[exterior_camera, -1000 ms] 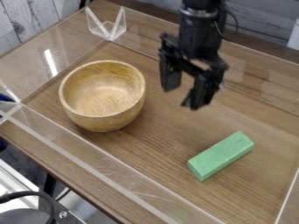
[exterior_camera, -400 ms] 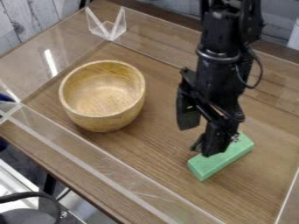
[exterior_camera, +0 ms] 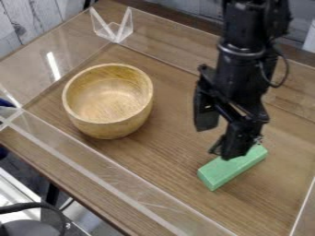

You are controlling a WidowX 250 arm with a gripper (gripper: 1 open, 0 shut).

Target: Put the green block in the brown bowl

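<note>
The green block [exterior_camera: 229,170] lies flat on the wooden table at the front right, angled with its far end toward the upper right. My black gripper [exterior_camera: 216,140] points steeply down just over the block's far half, jaws open, with nothing between them. One finger [exterior_camera: 202,114] hangs to the block's left; the other finger [exterior_camera: 239,142] covers part of the block's far end. Whether that finger touches the block I cannot tell. The brown bowl [exterior_camera: 109,100] stands empty at the left, well apart from the block and the gripper.
A low clear plastic wall [exterior_camera: 123,180] rings the table along the front and left edges. A small clear plastic bracket [exterior_camera: 110,24] stands at the back left. Bare wood lies between the bowl and the block.
The gripper has travelled from the back middle toward the front right and come down over the green block, rolling slightly. In the last half second it has hardly moved. Bowl and block stayed put.
</note>
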